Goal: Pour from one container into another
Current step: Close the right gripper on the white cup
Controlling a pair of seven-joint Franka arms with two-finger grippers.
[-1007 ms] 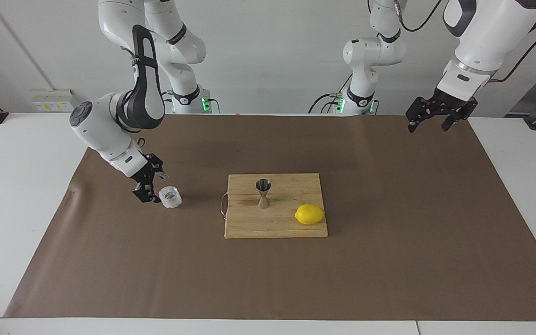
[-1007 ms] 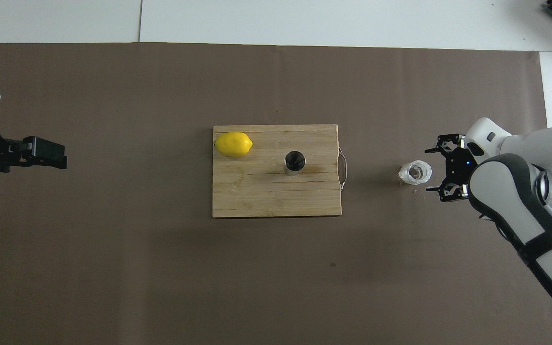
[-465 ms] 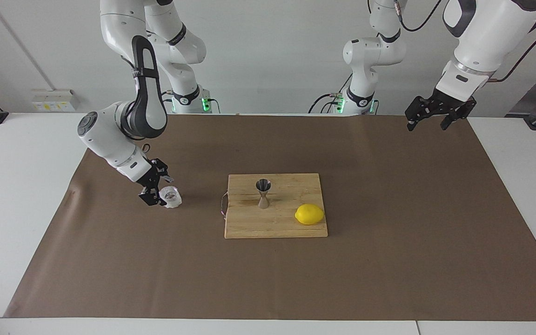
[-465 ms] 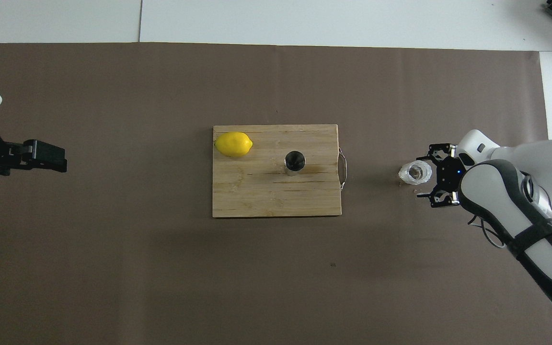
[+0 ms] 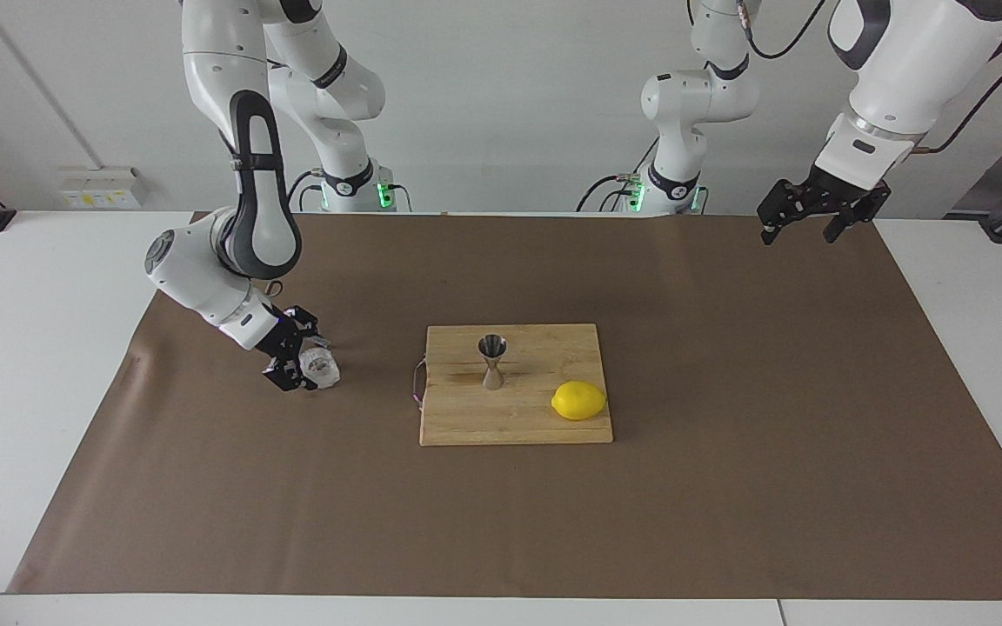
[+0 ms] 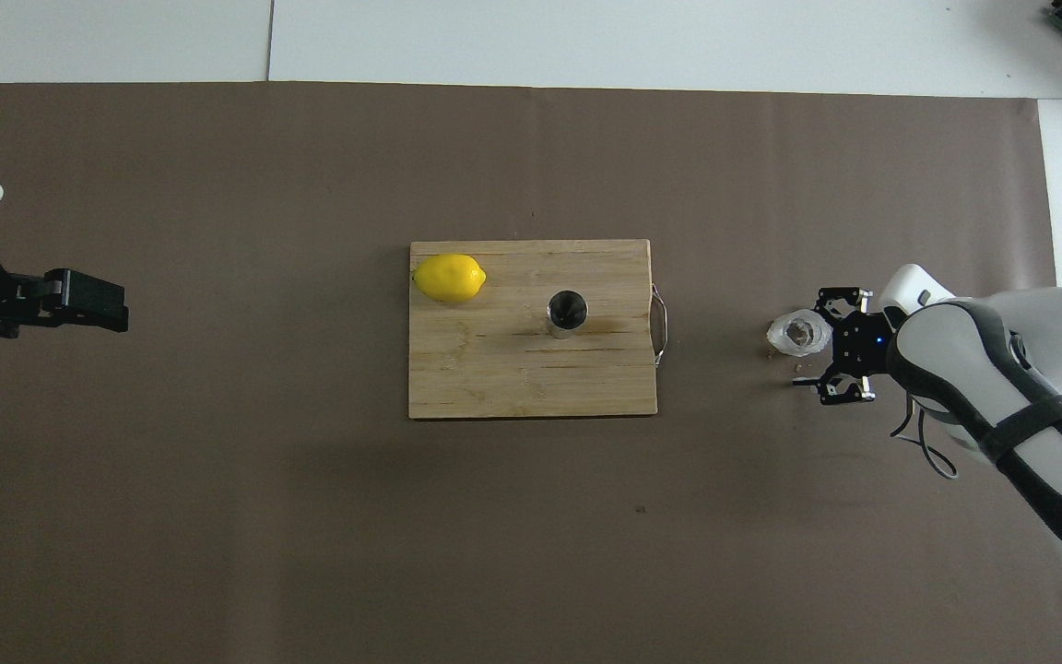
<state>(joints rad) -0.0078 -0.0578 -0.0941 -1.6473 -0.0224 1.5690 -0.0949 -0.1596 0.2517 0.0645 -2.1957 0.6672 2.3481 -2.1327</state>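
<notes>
Your right gripper (image 5: 298, 368) sits low at the faceted glass cup (image 5: 321, 369), fingers spread apart, not clamped; one fingertip (image 6: 823, 295) is at the cup's rim, the other (image 6: 803, 382) is clear of it on the side nearer the robots. The cup stands on the brown mat (image 5: 727, 487), toward the right arm's end. From that gripper, the steel jigger (image 5: 492, 361) stands upright on the wooden cutting board (image 5: 510, 422) toward the table's middle, with the lemon (image 5: 578, 401) past it. Your left gripper (image 5: 814, 222) waits, jaws apart, raised over the middle of the mat's edge at its own end.
</notes>
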